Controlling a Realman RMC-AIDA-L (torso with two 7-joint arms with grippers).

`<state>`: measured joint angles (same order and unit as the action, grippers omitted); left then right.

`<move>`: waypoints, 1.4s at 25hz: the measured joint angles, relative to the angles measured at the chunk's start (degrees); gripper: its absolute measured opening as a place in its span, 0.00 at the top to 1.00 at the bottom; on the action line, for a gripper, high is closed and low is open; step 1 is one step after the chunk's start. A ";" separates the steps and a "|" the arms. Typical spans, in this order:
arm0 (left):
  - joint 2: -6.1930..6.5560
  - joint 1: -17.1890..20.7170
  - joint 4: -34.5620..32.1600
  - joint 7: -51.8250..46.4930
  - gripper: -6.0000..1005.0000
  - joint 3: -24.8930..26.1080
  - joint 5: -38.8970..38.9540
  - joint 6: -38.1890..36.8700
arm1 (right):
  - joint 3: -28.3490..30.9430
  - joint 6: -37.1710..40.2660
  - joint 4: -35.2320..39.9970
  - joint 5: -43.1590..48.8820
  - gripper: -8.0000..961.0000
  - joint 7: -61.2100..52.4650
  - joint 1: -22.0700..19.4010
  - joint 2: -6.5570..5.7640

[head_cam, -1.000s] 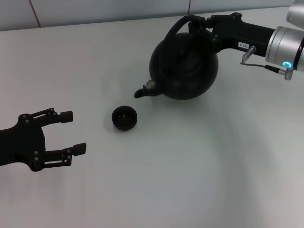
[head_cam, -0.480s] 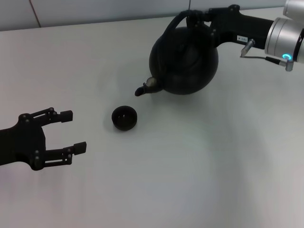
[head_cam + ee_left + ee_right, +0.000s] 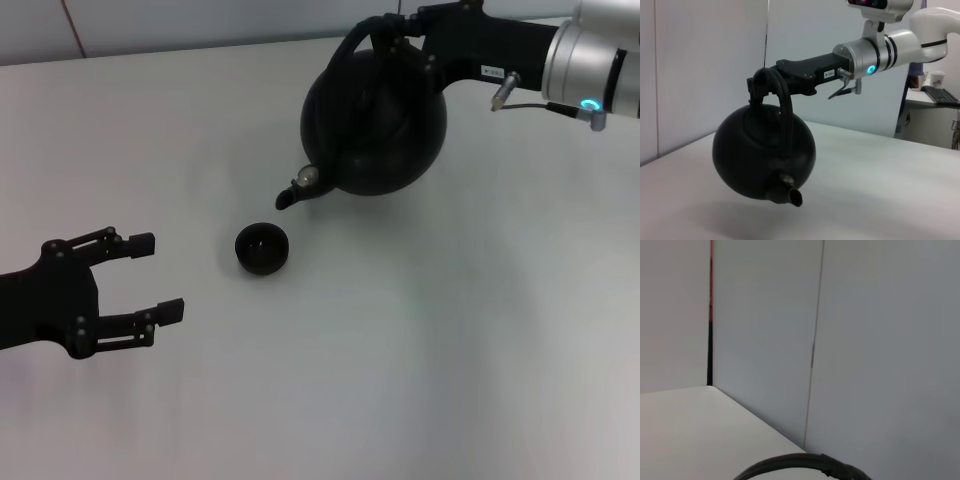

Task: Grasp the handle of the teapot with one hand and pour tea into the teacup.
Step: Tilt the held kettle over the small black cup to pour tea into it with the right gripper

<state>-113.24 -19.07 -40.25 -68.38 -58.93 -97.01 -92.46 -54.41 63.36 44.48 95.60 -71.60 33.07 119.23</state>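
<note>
The big round matte-black teapot [image 3: 372, 125] hangs clear of the white table, tilted so its short spout [image 3: 297, 189] points down-left. My right gripper [image 3: 400, 30], the hand with a small white label and silver cuff, is shut on the arched handle [image 3: 362, 40] at the top. In the left wrist view the teapot [image 3: 762, 155] floats above the tabletop with the hand [image 3: 762, 82] clamped on the handle [image 3: 782, 107]. The tiny black teacup [image 3: 262, 247] stands on the table just below and left of the spout. My left gripper [image 3: 155, 278] rests open at the lower left, apart from the cup.
The white table [image 3: 430, 340] spreads around the cup; a pale wall [image 3: 200, 20] rises at its far edge. The right wrist view shows wall panels [image 3: 815, 340] and a strip of the handle [image 3: 800, 462]. A desk with a keyboard [image 3: 939, 95] stands far off.
The right gripper has raised the teapot a little higher and carried it slightly left, tilting the spout lower toward the teacup. The left gripper and teacup have not moved.
</note>
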 joint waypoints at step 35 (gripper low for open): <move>-0.30 0.09 -1.32 0.00 0.15 0.75 -2.84 0.26 | -7.38 -4.46 4.73 4.40 0.83 -0.01 3.09 0.00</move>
<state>-113.55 -18.98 -41.57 -68.38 -58.18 -99.85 -92.20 -61.79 58.90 49.21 100.00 -71.61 36.17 119.23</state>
